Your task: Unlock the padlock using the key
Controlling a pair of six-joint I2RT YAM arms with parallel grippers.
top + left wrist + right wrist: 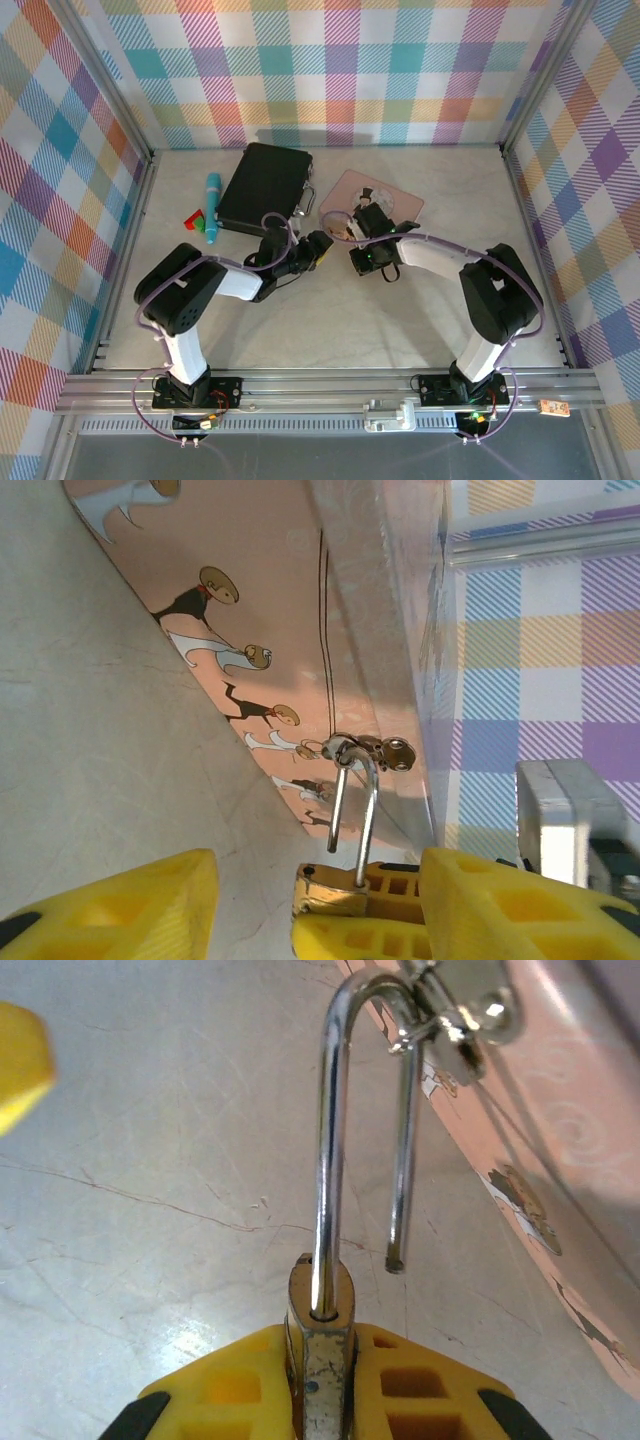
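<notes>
1. Between the clenched yellow fingers (420, 1385) of the right gripper (320, 1355), the padlock (321, 1295) is gripped by its brass body, just above the pale table (150, 1210).
2. Its shackle (326, 1140) stands open: one leg sits in the body and the other hangs free. The bend hooks through a silver clasp (455, 1020) on the pink tin (560, 1110).
3. The left gripper (320, 868) is spread wide and grasps nothing, with the padlock beyond its fingertips.
4. From above, both grippers meet just beside the tin, near a black case (262, 187).
</notes>
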